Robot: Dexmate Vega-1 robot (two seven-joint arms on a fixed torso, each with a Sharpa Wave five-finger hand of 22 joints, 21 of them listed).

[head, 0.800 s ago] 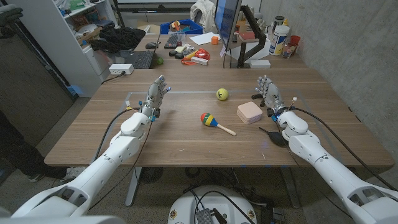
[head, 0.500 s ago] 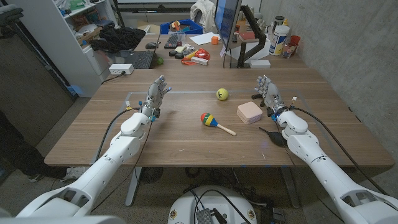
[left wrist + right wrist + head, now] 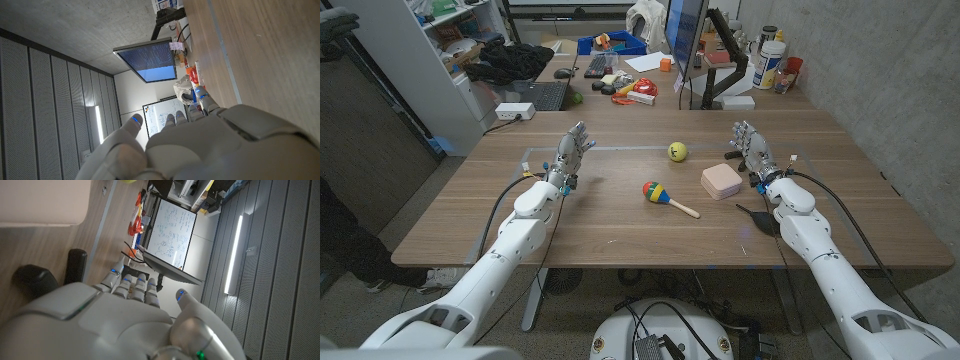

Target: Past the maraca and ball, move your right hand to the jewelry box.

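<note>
- Your right hand [image 3: 752, 152] stands near the table's [image 3: 620, 225] right side, fingers [image 3: 744, 135] spread and holding nothing; your left hand [image 3: 568, 158] waits the same way at the far left.
- The jewelry box [image 3: 721, 181] sits just beside your right hand, toward the middle, with the maraca [image 3: 664, 196] and ball [image 3: 677, 151] beyond it.
- It looks like a small, rigid, pale pink box with rounded corners, probably light and smooth, so it may slide if nudged.
- If you must take hold, span its opposite sides from above rather than pressing the lid edge.
</note>
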